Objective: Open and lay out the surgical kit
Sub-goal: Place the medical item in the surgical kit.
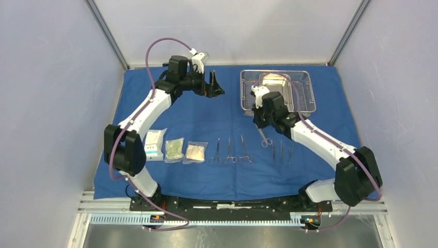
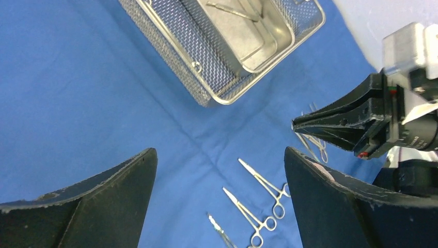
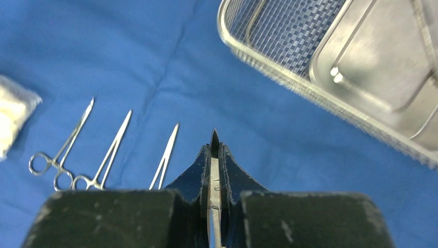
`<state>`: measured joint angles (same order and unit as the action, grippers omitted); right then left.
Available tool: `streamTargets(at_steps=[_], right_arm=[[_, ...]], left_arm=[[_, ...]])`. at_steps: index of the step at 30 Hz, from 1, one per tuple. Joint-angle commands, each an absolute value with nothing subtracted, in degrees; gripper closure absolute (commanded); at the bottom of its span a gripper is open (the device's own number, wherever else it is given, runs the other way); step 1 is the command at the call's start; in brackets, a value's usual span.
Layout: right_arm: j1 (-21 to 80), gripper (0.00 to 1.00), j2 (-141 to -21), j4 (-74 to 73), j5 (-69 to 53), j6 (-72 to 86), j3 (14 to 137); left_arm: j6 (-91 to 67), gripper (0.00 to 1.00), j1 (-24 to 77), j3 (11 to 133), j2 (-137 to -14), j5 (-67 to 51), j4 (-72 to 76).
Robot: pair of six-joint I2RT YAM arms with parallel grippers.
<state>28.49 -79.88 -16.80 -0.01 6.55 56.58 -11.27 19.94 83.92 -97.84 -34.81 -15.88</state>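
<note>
The blue cloth wrap (image 1: 206,119) lies spread flat over the table. At its back right stands the steel mesh tray (image 1: 304,98), and one slim instrument (image 2: 232,10) lies in its inner pan (image 2: 258,36). Several scissor-like instruments (image 1: 230,151) sit in a row on the cloth's near side, with three clear packets (image 1: 174,150) to their left. My right gripper (image 1: 260,124) hovers in front of the tray, shut on a metal instrument (image 3: 215,175) whose ringed end hangs down (image 1: 266,139). Over the cloth's back middle my left gripper (image 1: 217,85) is open and holds nothing.
Grey walls and metal posts close in the back and both sides. A slotted metal rail (image 1: 232,219) runs along the near edge by the arm bases. In the left wrist view the right gripper (image 2: 330,121) shows at the right, near the tray's corner (image 2: 206,98).
</note>
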Motion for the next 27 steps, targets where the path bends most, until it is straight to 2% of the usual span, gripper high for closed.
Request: streamTargets(at_steps=[1,9,17,27], right_arm=[[31.1,1.0,-76.6,-14.5,4.1,12.7,51.6],[33.5,1.0,-77.6,-12.2,5.1,18.7,46.7],[36.3,1.0,-82.1,-12.4,8.2,24.7,48.3],[37.6,1.0,-83.9,-13.1,13.3,26.6,49.3]], left_arm=[[-1.6,0.01,19.6,82.5,-90.8,-31.1,-22.2],[2.3,0.0,19.6,80.3,-85.4,-28.4,-25.1],[3.2,0.0,19.3,75.1,-82.4,-26.4,-24.3],[2.0,0.0,19.2,74.3,-81.7,-26.7,-23.2]])
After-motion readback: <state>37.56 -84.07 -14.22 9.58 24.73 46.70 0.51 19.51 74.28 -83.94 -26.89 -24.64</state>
